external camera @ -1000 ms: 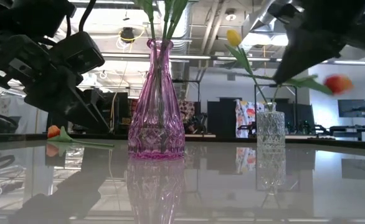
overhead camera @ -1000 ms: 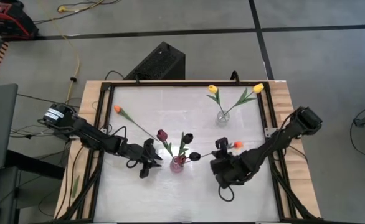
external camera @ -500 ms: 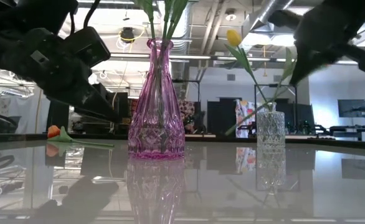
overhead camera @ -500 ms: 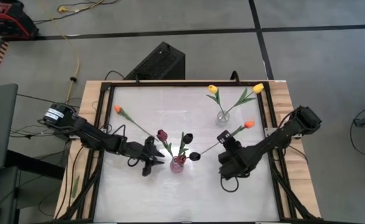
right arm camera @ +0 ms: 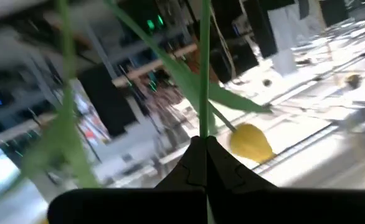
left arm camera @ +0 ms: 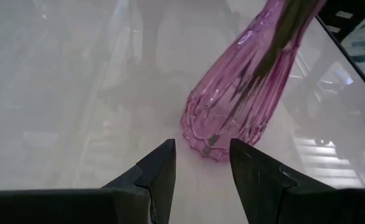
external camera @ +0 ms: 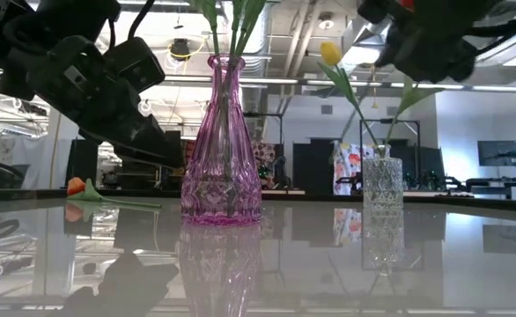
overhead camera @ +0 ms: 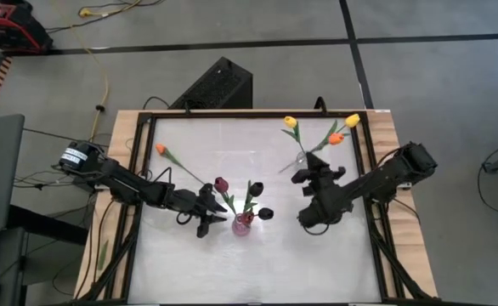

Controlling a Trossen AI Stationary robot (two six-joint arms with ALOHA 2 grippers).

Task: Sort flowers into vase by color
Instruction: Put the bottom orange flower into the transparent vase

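Note:
My right gripper (overhead camera: pixel 310 176) is shut on an orange tulip (overhead camera: pixel 336 138) and holds it beside the clear vase (overhead camera: pixel 302 158). That vase holds two yellow tulips (overhead camera: pixel 290 122), and one yellow head shows in the right wrist view (right arm camera: pixel 251 142). My left gripper (left arm camera: pixel 201 155) is open and empty, low over the table just left of the pink vase (left arm camera: pixel 245 93). The pink vase (overhead camera: pixel 242 223) holds four dark tulips (overhead camera: pixel 256 188). Another orange tulip (overhead camera: pixel 161 150) lies flat on the table at the far left. My right gripper pinches the orange tulip's thin green stem (right arm camera: pixel 204 118) between its two fingertips, partway along the stem. The stem runs on past the fingertips toward the head. The tulip is lifted clear of the table and slants, its head (overhead camera: pixel 336 138) toward the far right, over the clear vase.
A black frame (overhead camera: pixel 138 170) runs round the white tabletop. The lying orange tulip's stem (overhead camera: pixel 189 172) reaches toward the pink vase. Both vases stand upright, about a hand's width apart in the low view (external camera: pixel 382 185).
My right gripper has gone toward the table's far edge and the clear vase and has turned. It carries the orange tulip, whose head has swung from the near right up to beside the yellow tulips. My left gripper has crept a little toward the pink vase.

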